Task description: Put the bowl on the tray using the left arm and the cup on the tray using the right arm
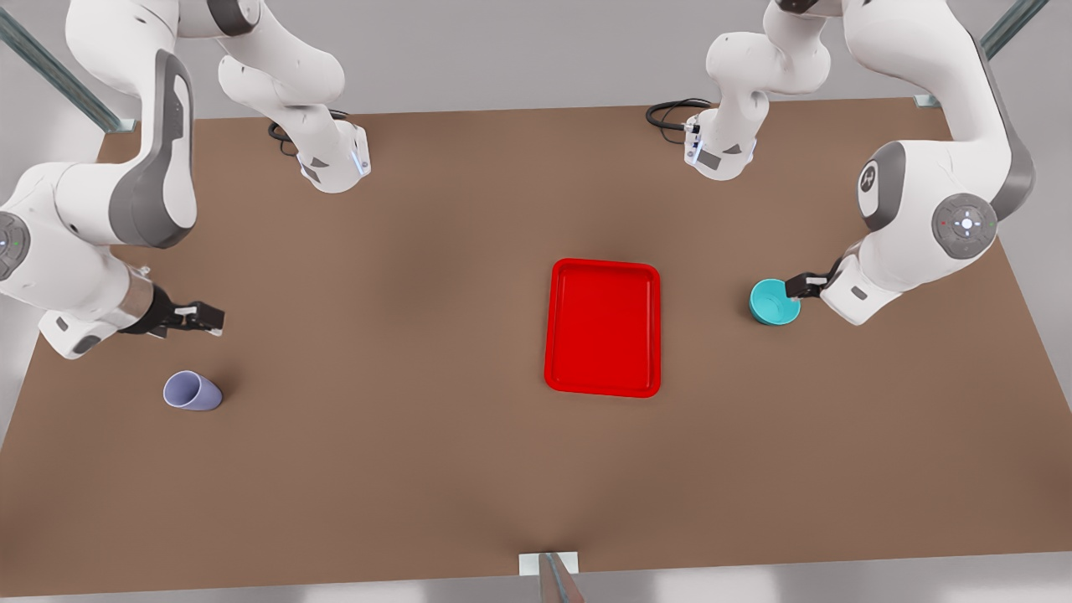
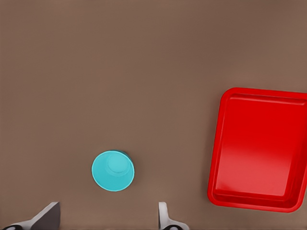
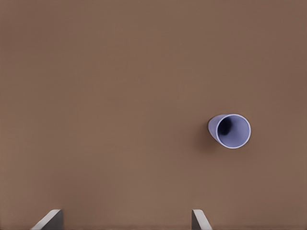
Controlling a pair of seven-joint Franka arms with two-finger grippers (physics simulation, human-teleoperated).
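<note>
The teal bowl [image 1: 772,303] [image 2: 113,170] stands on the brown table, to the front view's right of the red tray [image 1: 603,327] [image 2: 259,149]. My left gripper [image 1: 800,287] [image 2: 106,221] hovers open over the bowl's right rim, its fingers [image 2: 47,216] spread wider than the bowl and holding nothing. The lavender cup [image 1: 193,391] [image 3: 230,131] stands near the table's left side in the front view. Behind it and higher up, my right gripper [image 1: 201,318] [image 3: 125,223] is open and empty, with the cup off to one side of its fingers [image 3: 200,219].
Both arm bases [image 1: 335,163] [image 1: 718,151] sit at the table's far edge with black cables [image 1: 670,113] beside them. A small white bracket [image 1: 548,563] is fixed at the middle of the near edge. Bare brown tabletop lies between the cup and the tray.
</note>
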